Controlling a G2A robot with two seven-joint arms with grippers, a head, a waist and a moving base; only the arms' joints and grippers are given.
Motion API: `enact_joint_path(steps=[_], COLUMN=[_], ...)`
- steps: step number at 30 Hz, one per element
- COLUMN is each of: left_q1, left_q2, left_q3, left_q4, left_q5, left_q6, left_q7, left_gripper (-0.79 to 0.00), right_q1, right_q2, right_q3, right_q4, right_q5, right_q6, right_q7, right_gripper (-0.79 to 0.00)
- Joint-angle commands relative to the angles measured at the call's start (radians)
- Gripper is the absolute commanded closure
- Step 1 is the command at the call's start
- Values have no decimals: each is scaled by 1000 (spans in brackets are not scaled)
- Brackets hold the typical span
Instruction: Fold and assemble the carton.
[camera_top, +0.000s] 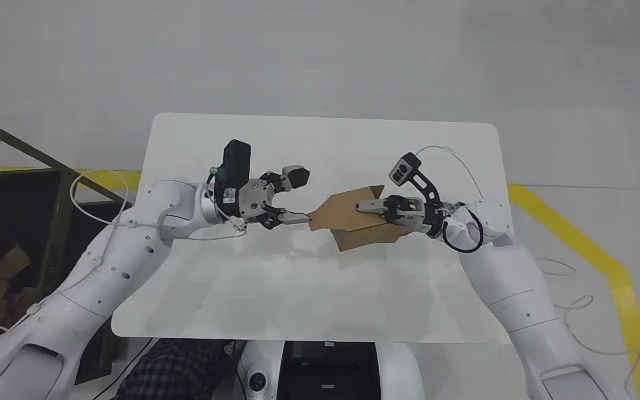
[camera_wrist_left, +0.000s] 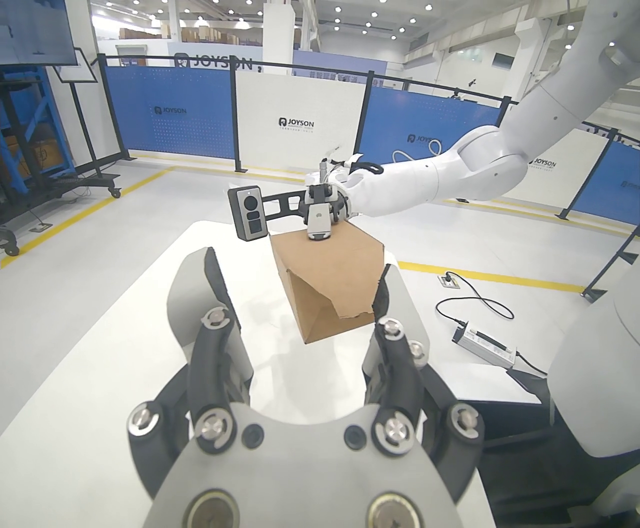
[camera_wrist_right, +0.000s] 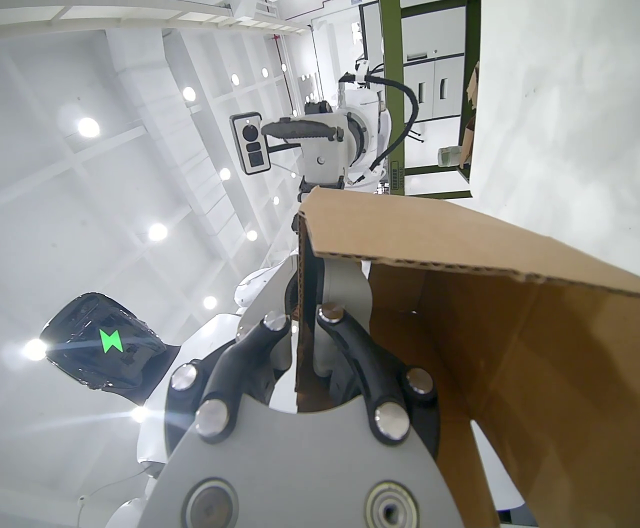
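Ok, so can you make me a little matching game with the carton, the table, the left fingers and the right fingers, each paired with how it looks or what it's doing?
Things
1. carton
2. table
3. left fingers
4. right fingers

States
A. spread wide, gripping nothing
B. white and flat, under both arms
C. brown, not yet closed up
D. pinched shut on a cardboard wall

Pairs: 1-C, 2-B, 3-A, 4-D
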Motion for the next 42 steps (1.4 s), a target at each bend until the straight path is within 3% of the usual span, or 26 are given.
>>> enact_joint_path(steps=[1, 21, 42], left_q1=[-9, -57, -63], left_q2=[-2, -36, -81], left_q3=[13, 66, 75], left_q4=[5, 40, 64], left_q5=[-16, -71, -61], left_q6=[0, 0, 0], left_q7=[-28, -175, -208], left_gripper=[-557, -459, -431], right_q1=[0, -3, 0], right_q2=[0, 2, 0], right_q3=[0, -1, -16], right_q4=[-3, -25, -26], right_q5=[0, -4, 5], right_q6=[0, 2, 9], right_q7=[-1, -4, -2], right_gripper=[0, 0, 0])
